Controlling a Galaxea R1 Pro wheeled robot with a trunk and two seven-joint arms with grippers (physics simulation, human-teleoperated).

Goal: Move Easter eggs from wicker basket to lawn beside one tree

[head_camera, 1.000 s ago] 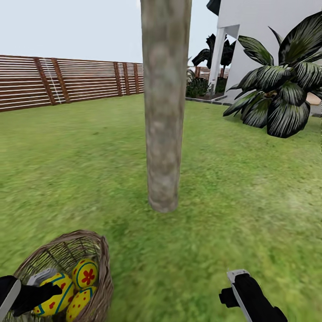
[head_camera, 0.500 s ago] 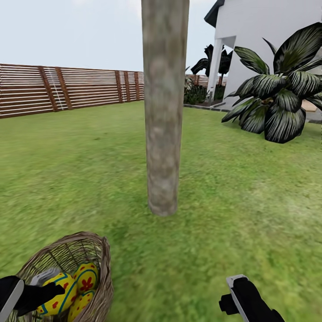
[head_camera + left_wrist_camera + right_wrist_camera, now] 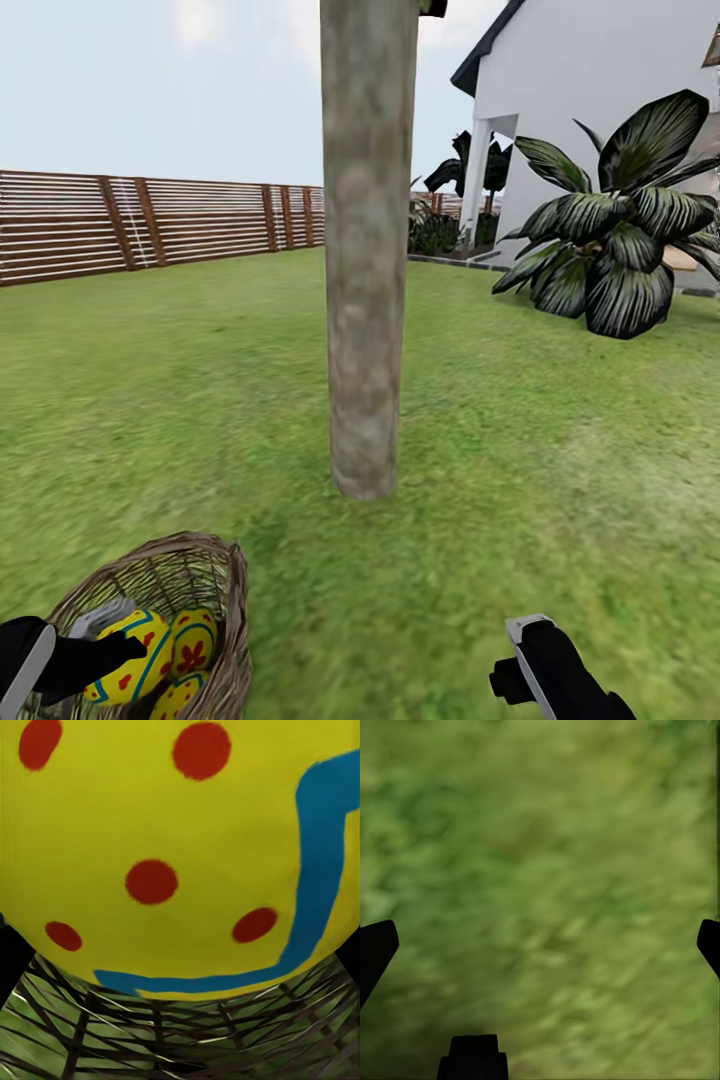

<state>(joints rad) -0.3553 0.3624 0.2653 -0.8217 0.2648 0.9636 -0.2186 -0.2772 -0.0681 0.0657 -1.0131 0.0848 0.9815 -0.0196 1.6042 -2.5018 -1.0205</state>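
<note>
Brown slatted wooden fence along the far left, running back toward the house. White gabled house at the upper right, with a white post at its corner. Broad-leaved dark plant just in front of the wall. Low dark bushes beyond, near the post. Pale, hazy sky above the fence.

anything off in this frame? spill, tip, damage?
Nothing stands out. The wicker basket looks intact with the three Easter eggs inside, none on the lawn. The tree trunk stands straight just ahead.
</note>
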